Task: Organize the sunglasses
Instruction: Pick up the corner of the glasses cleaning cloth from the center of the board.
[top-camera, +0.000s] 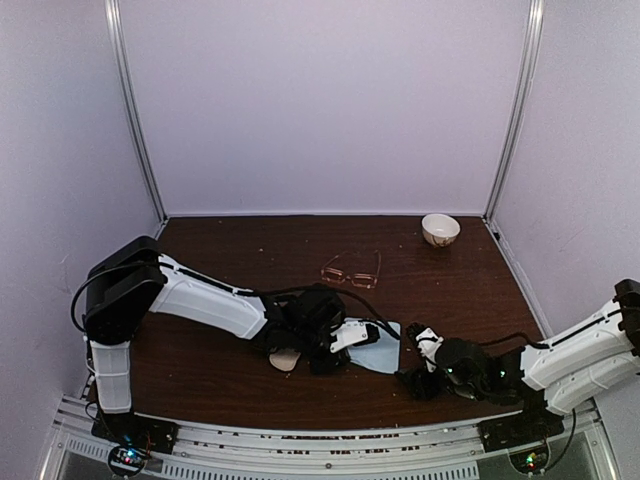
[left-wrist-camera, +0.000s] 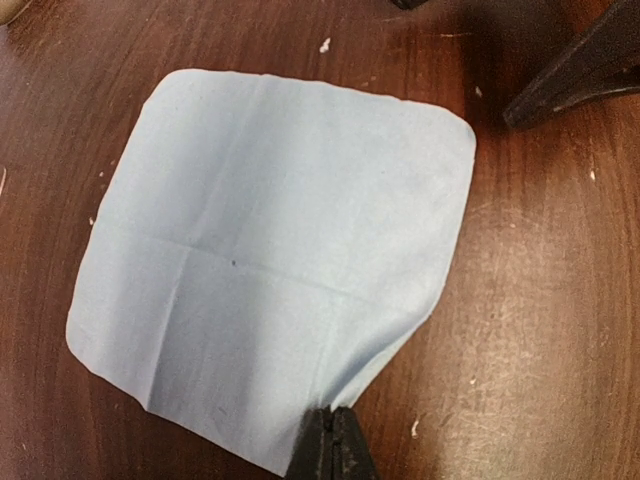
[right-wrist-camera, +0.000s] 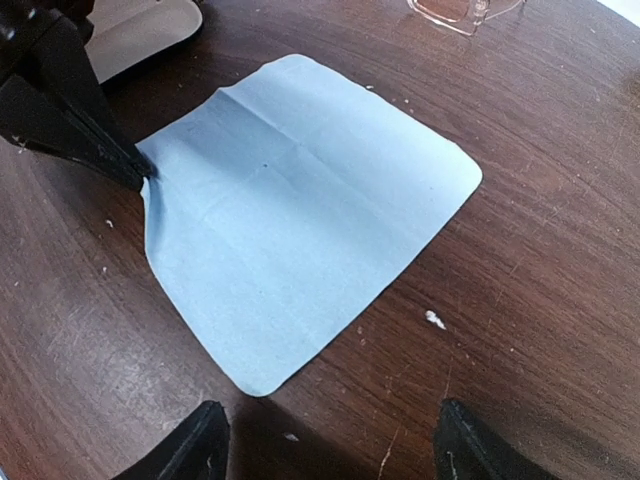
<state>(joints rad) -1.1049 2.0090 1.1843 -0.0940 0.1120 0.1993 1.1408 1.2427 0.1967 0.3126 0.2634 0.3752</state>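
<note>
At front centre: L gripper (left-wrist-camera: 331, 425) pinches blue cloth (left-wrist-camera: 270, 260) corner; R gripper (right-wrist-camera: 330, 428) wide, empty.
Prob. cloth-laying step; next R shd pinch near corner; sunglasses (top-camera: 352, 270) untouched.

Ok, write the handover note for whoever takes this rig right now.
Left gripper: shut on one corner of the blue cloth, which lies spread flat on the table.
Right gripper: open, nothing between its fingers, hovering by a neighbouring corner of the cloth.
Sunglasses: one pair in view, on the table beyond the cloth, touched by neither gripper.
Done: cloth laid out.
Left: the sunglasses themselves, not yet handled.
</note>
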